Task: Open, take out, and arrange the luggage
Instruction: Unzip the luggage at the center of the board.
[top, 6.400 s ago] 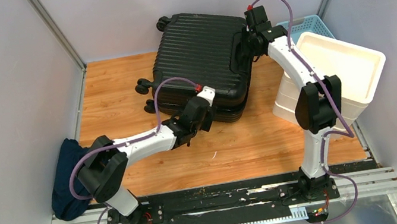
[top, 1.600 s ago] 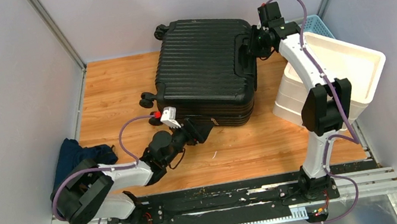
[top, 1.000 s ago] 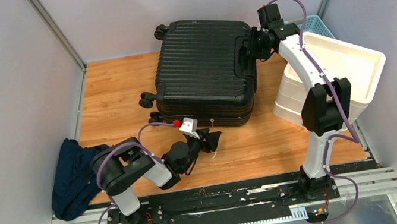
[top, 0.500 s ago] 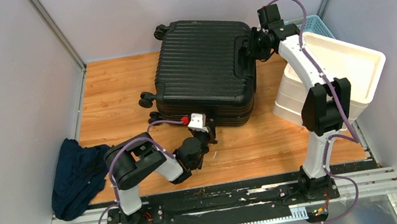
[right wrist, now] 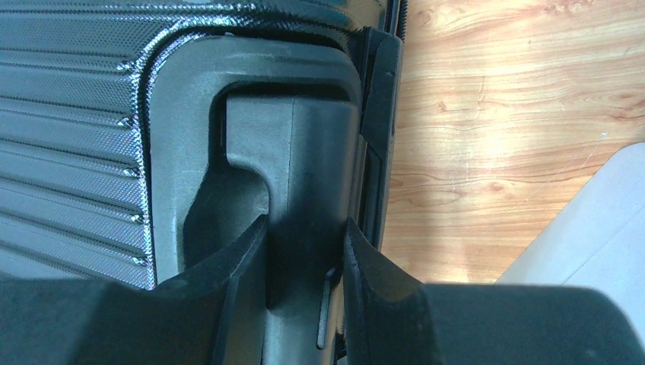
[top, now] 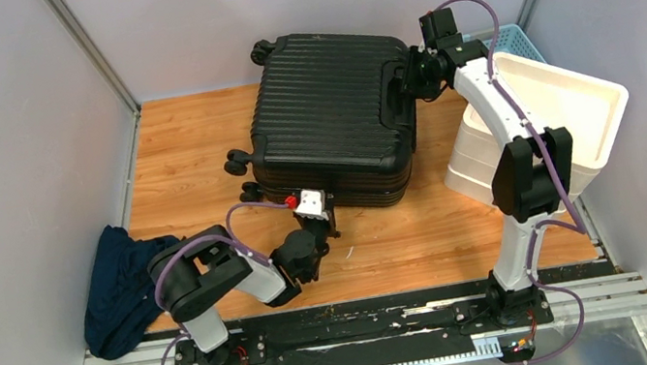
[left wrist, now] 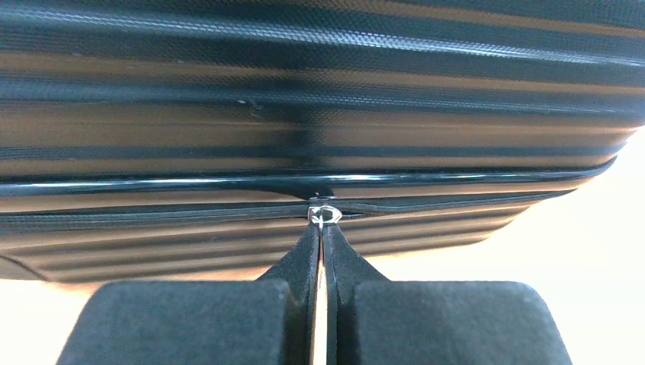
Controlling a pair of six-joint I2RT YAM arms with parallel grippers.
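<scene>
The luggage (top: 328,113), a black ribbed hard-shell suitcase, lies flat on the wooden floor with its wheels to the left. My left gripper (top: 329,209) is low at its near edge. In the left wrist view the left gripper (left wrist: 321,226) is shut, its tips pinching the small silver zipper pull (left wrist: 325,215) on the zip line between the two shells. My right gripper (top: 408,79) is at the suitcase's right side. In the right wrist view the right gripper (right wrist: 304,224) is shut around the black handle (right wrist: 293,152).
A white stacked drawer unit (top: 546,123) stands right of the suitcase, with a light-blue mesh basket (top: 513,40) behind it. A dark blue cloth (top: 121,288) lies at the near left. Grey walls close in on both sides and at the back.
My left gripper has risen a little at the suitcase's near edge and shut on the zipper pull. The right arm and the suitcase have shifted a little.
</scene>
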